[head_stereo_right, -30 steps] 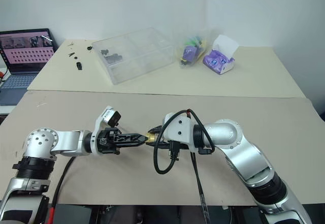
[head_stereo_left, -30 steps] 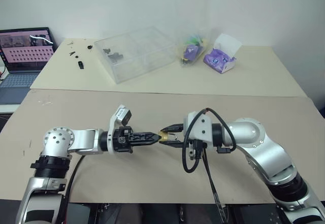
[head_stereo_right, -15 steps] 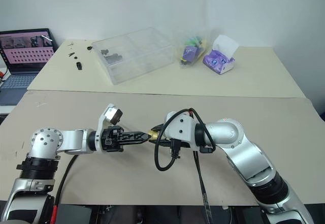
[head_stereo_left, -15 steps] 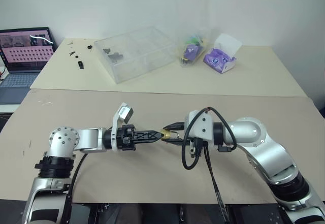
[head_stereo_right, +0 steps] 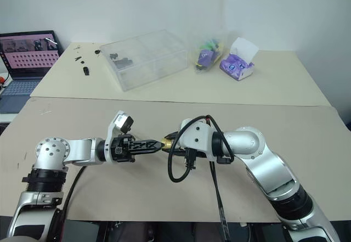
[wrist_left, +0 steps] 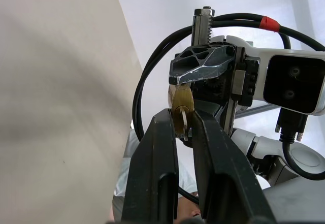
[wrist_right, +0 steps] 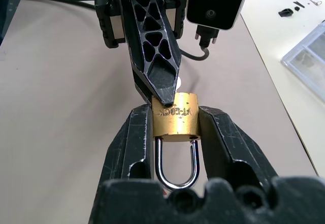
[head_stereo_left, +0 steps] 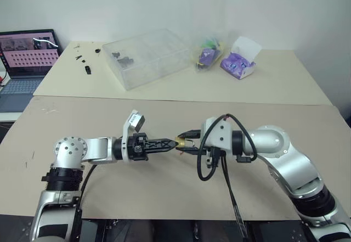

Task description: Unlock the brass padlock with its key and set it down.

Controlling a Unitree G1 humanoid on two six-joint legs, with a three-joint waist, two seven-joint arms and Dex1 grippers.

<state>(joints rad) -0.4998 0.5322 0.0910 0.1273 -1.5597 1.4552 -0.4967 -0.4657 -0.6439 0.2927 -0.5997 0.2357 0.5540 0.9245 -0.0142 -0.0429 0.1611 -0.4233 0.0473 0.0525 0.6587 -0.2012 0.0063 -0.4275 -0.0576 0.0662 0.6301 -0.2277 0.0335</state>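
brass padlock (wrist_right: 175, 116) held up off the table (head_stereo_left: 164, 192), mid-air between the two arms, roughly centre front. right pincer (wrist_right: 175, 132) pinching it by the brass body, one finger on each side; shackle (wrist_right: 176, 163) looks popped open, loop pointing back toward the right wrist. keyway face points at the left arm.

left pincer (wrist_left: 183, 122) pressed together, tips right at the padlock's keyway face, touching or as good as. key (wrist_left: 183, 123): small silvery bit visible between the left fingertips at the lock face in left wrist view; can't tell how deep it sits in the keyway.

both arms approx level, pincers meeting tip to tip above the brown table surface.

further back on the pale table: clear plastic box (head_stereo_left: 147, 57) w/ small dark parts inside, a bag of colourful items (head_stereo_left: 208, 52), purple tissue pack (head_stereo_left: 238, 61) to its right, few small black bits (head_stereo_left: 85, 63) to the box's left. laptop (head_stereo_left: 24, 61) far left, screen on.
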